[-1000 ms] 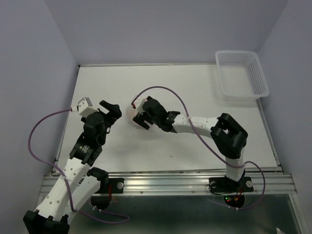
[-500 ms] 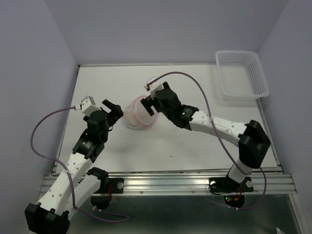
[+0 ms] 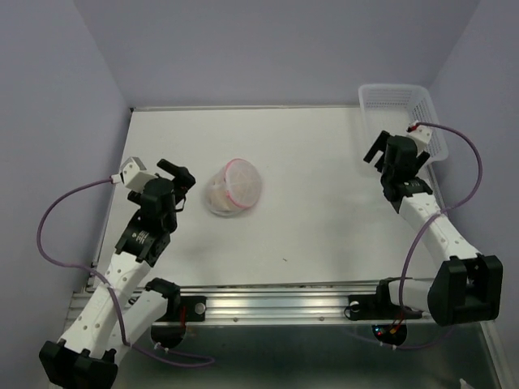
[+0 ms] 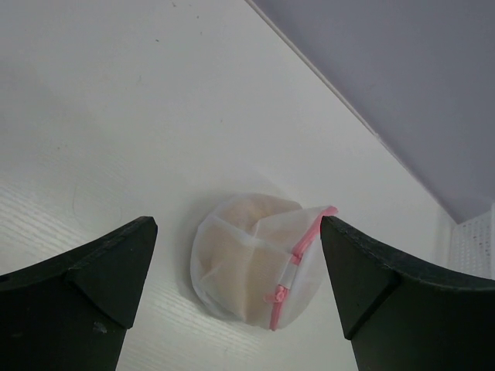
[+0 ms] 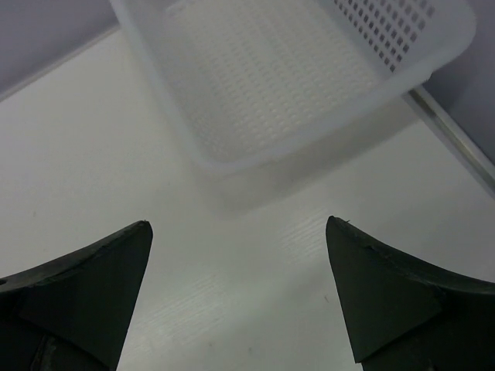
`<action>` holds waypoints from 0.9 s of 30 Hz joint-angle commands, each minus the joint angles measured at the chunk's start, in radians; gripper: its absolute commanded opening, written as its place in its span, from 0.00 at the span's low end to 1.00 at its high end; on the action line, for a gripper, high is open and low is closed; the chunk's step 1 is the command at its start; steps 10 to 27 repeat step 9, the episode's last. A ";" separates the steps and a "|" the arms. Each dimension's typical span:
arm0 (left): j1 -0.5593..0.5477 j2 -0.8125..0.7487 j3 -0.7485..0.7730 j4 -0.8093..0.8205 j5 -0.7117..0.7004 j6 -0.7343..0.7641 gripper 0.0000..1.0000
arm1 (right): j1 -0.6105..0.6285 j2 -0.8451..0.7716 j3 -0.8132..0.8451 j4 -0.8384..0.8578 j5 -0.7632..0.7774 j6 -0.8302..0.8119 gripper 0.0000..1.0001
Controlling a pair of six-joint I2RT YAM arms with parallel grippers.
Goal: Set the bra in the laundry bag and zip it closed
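The laundry bag (image 3: pixel 233 188), a white mesh dome with a pink zipper rim, lies on the white table left of centre. Through its mesh the beige bra (image 4: pixel 236 259) shows inside, and the pink zipper (image 4: pixel 292 268) runs down the bag's right side. My left gripper (image 3: pixel 180 180) stands open a little to the left of the bag, touching nothing; in the left wrist view the bag (image 4: pixel 259 259) lies ahead between the two fingers. My right gripper (image 3: pixel 387 153) is open far to the right, just in front of the basket, with nothing between its fingers (image 5: pixel 85 286).
A white plastic lattice basket (image 3: pixel 403 124) stands at the back right corner, also filling the top of the right wrist view as the basket (image 5: pixel 294 69). Purple walls close in the table on three sides. An aluminium rail (image 3: pixel 284 301) runs along the near edge.
The right arm has let go of the bag and swung from the table's middle far to the right, up to the basket. The left gripper has drawn back slightly leftward. The bag lies free.
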 commanded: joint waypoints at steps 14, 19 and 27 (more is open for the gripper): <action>0.011 0.132 0.072 0.035 -0.113 -0.037 0.99 | 0.019 -0.165 -0.100 0.050 0.125 0.060 1.00; 0.011 0.132 0.072 0.035 -0.113 -0.037 0.99 | 0.019 -0.165 -0.100 0.050 0.125 0.060 1.00; 0.011 0.132 0.072 0.035 -0.113 -0.037 0.99 | 0.019 -0.165 -0.100 0.050 0.125 0.060 1.00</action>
